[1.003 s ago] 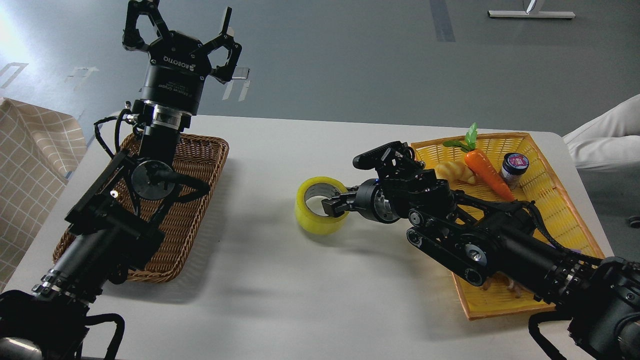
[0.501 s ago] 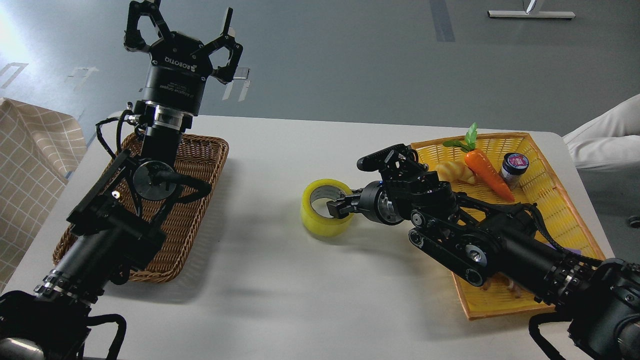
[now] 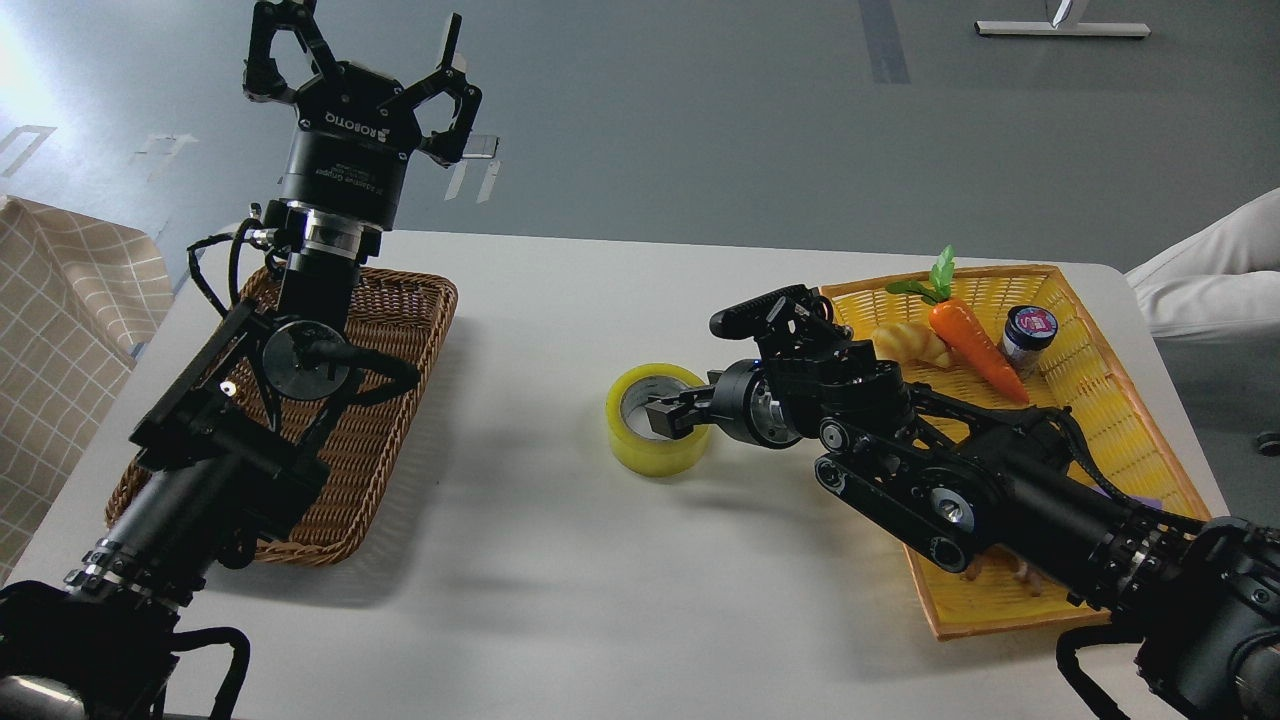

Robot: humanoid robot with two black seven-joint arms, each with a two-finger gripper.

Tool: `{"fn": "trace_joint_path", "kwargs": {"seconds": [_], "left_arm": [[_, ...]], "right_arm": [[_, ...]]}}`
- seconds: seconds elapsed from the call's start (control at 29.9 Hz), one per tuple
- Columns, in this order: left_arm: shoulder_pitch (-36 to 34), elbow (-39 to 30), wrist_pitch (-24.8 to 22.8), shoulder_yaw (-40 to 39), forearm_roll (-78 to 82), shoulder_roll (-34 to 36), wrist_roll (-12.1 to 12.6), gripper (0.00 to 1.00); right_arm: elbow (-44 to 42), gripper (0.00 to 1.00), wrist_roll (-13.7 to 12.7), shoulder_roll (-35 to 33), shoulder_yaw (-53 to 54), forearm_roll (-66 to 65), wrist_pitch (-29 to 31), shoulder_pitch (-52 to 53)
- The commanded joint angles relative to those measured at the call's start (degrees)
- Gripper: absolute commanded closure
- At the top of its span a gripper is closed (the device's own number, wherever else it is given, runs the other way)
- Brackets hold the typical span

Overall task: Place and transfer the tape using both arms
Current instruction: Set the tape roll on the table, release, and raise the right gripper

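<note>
The yellow tape [image 3: 650, 455] lies flat on the white table [image 3: 560, 560] near its middle, grey-white core facing up. My right gripper [image 3: 688, 366] reaches it from the right with its jaws wide apart. The lower finger [image 3: 668, 412] dips into the core and the upper finger [image 3: 755, 305] is low, just behind the roll's far right rim. My left gripper [image 3: 360, 55] is open and empty, held high and pointing up, over the far end of the brown wicker basket [image 3: 400, 330].
A yellow tray [image 3: 1090, 400] at the right holds a toy carrot [image 3: 975, 345], a bread-like piece [image 3: 910, 345] and a small jar [image 3: 1028, 335]. My right arm lies over the tray's near part. Checked cloth [image 3: 60, 330] is at the left edge.
The tape has shifted slightly right and settled from a tilted pose to flat on the table, with the right gripper's lower finger still in its core. The left arm has barely moved.
</note>
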Motion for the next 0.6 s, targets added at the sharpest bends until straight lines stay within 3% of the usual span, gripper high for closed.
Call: {"fn": "trace_joint_path", "kwargs": {"seconds": [0.0,0.3,0.57], "left_arm": [[0.01,0.00,0.00,-0.01,0.00,0.03,0.01,0.02],[0.10,0.00,0.00,0.43,0.09,0.11,0.01,0.02],[0.19,0.26,0.00,0.43,0.44,0.82,0.01,0.02]], "right_arm": [[2.52,0.15,-0.03,0.00,0.15,0.00,0.00,0.38],[12.19,0.02,0.15,-5.79,7.52,0.09,0.00,0.21],[22.29,0.00,0.59,-12.56,24.02,4.38,0.00,-2.24]]}}
